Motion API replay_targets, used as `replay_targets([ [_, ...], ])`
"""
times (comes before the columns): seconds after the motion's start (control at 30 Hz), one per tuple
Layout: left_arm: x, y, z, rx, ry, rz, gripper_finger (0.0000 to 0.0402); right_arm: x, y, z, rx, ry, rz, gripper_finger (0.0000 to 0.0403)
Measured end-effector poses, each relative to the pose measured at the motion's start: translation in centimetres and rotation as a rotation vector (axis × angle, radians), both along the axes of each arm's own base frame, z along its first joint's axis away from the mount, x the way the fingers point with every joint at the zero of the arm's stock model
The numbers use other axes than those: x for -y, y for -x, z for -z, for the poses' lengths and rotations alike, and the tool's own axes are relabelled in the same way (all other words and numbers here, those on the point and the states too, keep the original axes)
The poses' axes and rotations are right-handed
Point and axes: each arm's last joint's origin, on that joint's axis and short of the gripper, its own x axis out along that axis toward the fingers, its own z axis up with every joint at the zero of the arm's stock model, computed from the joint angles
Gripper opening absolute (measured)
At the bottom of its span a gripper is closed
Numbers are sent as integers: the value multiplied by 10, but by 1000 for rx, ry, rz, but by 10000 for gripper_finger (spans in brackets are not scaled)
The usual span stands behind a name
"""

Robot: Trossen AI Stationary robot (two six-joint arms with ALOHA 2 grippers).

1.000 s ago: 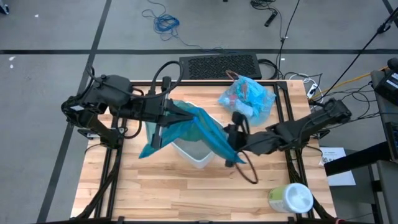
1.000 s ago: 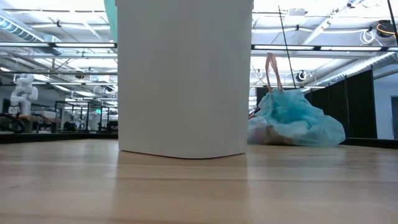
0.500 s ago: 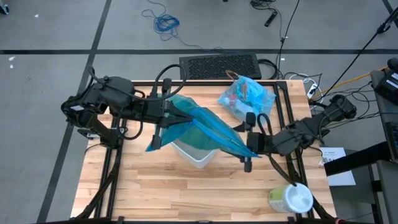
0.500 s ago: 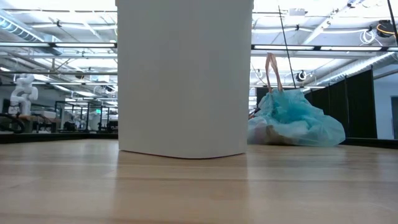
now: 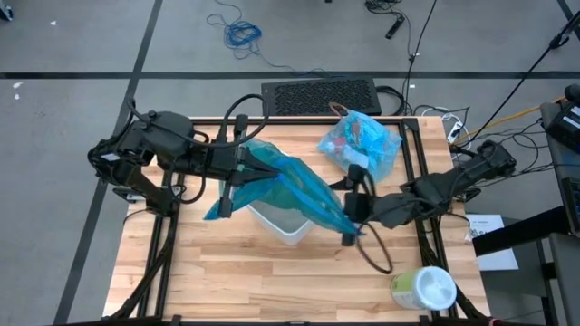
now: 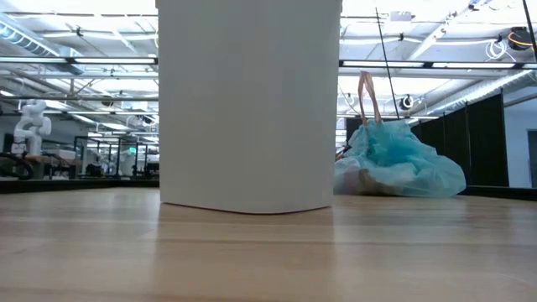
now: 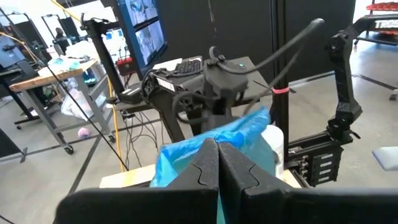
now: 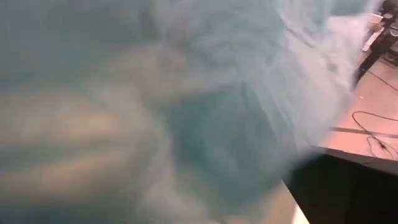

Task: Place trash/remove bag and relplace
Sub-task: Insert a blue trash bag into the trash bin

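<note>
Over the white bin, left gripper pinches the bag; right gripper open beside it

Left end effector clamped tight mid-table, right end effector spread wide opposite, both arms reaching inward.

The worktop is seen as pale, matt wood in planks. A thin, crinkly blue plastic bag is draped over a smooth, matt white plastic bin. At upper right, a filled translucent plastic bag looks glossy.
</note>
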Motion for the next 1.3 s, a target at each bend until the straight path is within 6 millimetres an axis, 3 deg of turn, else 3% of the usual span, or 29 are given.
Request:
replay_targets([
  [0.43, 8, 3, 4, -37, -11, 31, 0, 11, 55, -15, -52, 21, 32, 290],
  [0.8, 17, -1, 19, -166, -51, 57, 0, 22, 90, -54, 194, -93, 0, 290],
  [0.97, 19, -12, 31, -233, -81, 22, 0, 12, 77, -63, 294, -141, -58, 290],
  [1.17, 23, -26, 41, -269, -129, -7, 0, -11, 31, -48, 323, -119, -33, 290],
  [1.3, 23, -27, 42, -271, -132, -15, 0, -11, 5, -37, 347, -96, 96, 290],
])
